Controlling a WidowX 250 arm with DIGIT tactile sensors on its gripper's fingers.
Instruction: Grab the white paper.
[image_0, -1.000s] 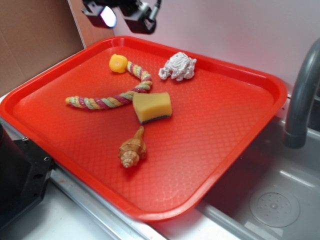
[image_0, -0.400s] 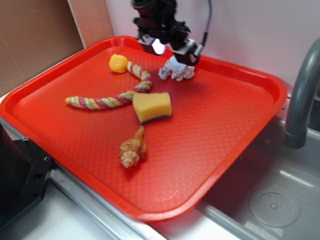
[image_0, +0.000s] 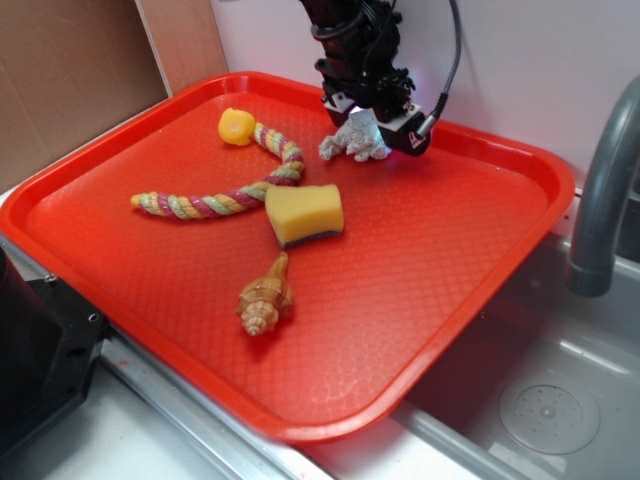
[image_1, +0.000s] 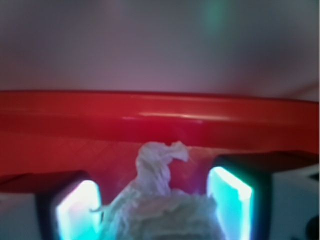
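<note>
At the tray's six o'clock, a seashell; centre, a yellow sponge. At one o'clock, against the far rim, the white paper between the wide-spread fingers of the gripper, not pinched.

The exterior view is bright and even, with soft glare on the red tray rim and only faint shadows. The wrist view is dim and blurred throughout — the pincer's fingers glow cyan-white, overexposed, beside the soft-edged white paper.
</note>
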